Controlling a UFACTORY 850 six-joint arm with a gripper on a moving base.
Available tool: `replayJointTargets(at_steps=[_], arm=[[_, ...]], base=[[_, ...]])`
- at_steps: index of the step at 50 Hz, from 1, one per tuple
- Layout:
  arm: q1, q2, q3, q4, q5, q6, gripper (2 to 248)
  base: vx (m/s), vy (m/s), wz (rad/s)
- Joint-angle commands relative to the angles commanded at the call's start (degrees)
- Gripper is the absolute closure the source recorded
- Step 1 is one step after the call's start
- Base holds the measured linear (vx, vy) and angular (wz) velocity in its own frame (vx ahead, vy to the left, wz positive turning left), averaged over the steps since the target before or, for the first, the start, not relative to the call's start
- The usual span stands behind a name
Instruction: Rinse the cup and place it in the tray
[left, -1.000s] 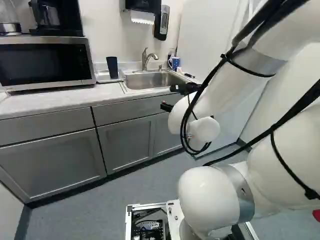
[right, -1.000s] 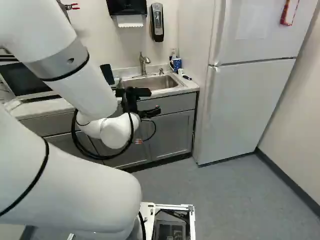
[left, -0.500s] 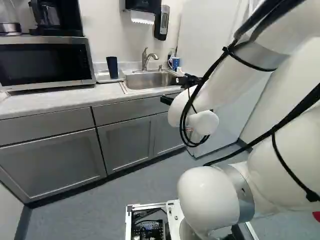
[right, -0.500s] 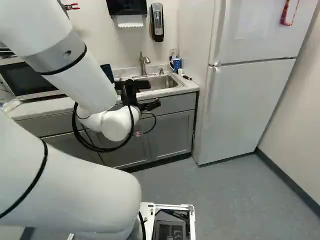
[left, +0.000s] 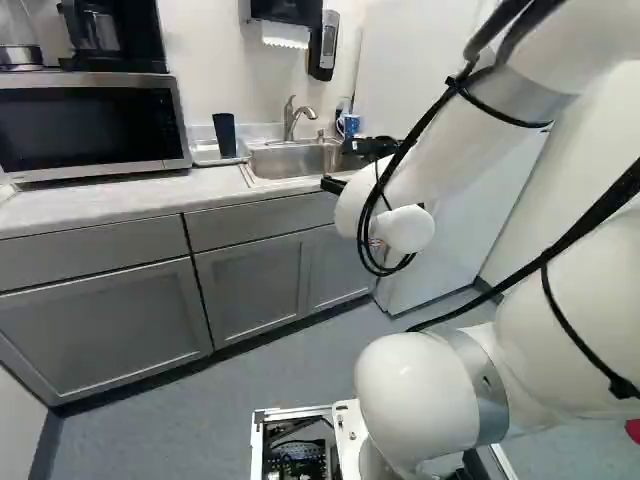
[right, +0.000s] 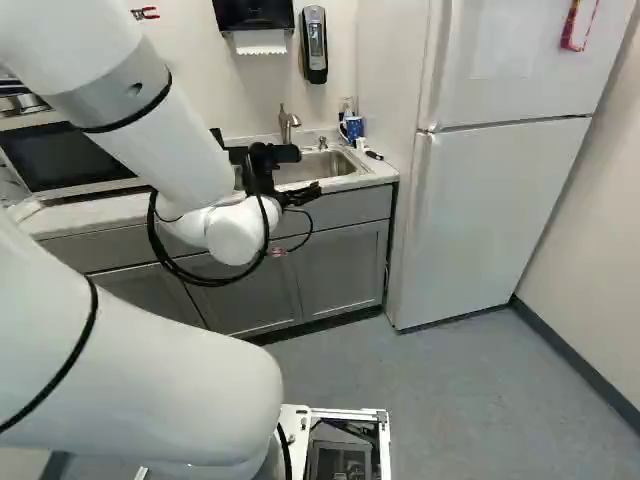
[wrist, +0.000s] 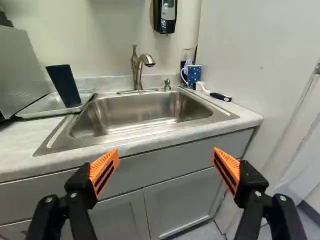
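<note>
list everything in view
cup: 1, dark blue, on tray
tray: 1, silver, beside sink
sink: 1, silver, in counter
faucet: 1, silver, behind sink
pump: 1, silver, behind sink
mug: 1, blue, beside sink
brush: 1, white, black, beside mug
wall dispenser: 1, black, above sink
towel dispenser: 1, black, on wall
microwave: 1, silver, black, on counter
coffee maker: 1, black, on microwave
fridge: 1, white, beside cabinets
hanging item: 1, red, on fridge
cabinets: several, grey, under counter
counter: 1, pale grey, on cabinets
arm: 1, white, reaching toward sink
gripper: 1, black, orange pads, open, before sink
</note>
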Motion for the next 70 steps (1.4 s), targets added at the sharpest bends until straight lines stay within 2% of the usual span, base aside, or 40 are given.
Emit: replayJointTargets(at_steps=[54,70], arm=[[0.0,-1.1,-8.0,0.0,0.0,0.0,3],[0.0,-1.6,-10.5,0.0,-1.9,0.0,3]], base=[[0.0,0.0,0.0],[0.0,0.0,0.0]])
